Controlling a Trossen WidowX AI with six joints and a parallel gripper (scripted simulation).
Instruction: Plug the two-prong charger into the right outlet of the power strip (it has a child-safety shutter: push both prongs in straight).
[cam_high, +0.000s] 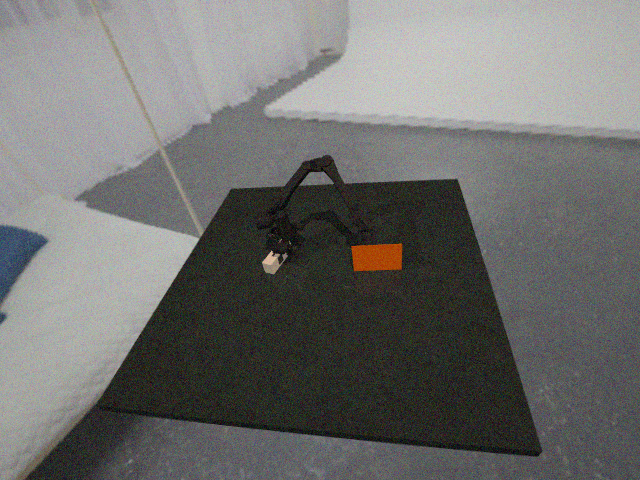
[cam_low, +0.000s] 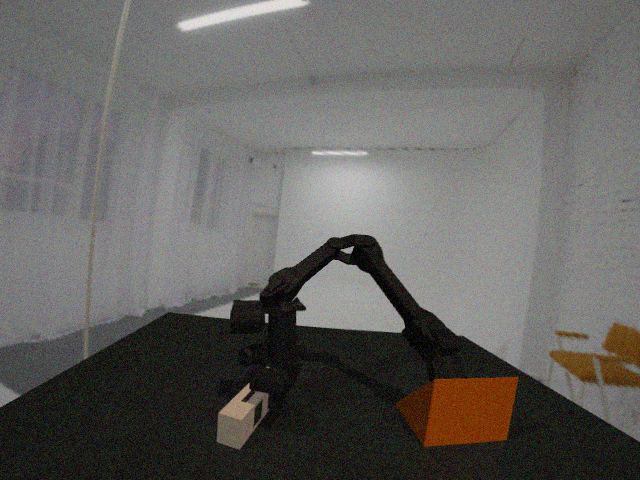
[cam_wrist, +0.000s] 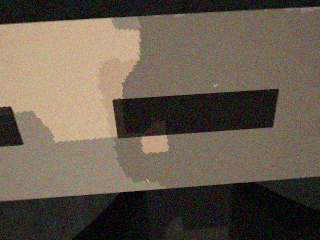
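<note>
The power strip (cam_high: 270, 263) (cam_low: 231, 422) (cam_wrist: 60, 60) is a beige block on the black table, left of the orange block. In the wrist view it crosses the whole picture, with a dark rectangular opening (cam_wrist: 195, 114) near the middle and another cut off at the left edge. My gripper (cam_high: 279, 254) (cam_low: 256, 393) is low over the strip's far end. It is shut on the charger, which looks dark and is mostly hidden by the fingers and the strip. I cannot make out the prongs or how they stand to the openings.
An orange block (cam_high: 376, 257) (cam_low: 471, 411) stands to the right of the strip, near the arm's base. The arm (cam_high: 336, 178) (cam_low: 395, 284) arches over from there. The black table (cam_high: 330, 361) has its left edge beyond the strip.
</note>
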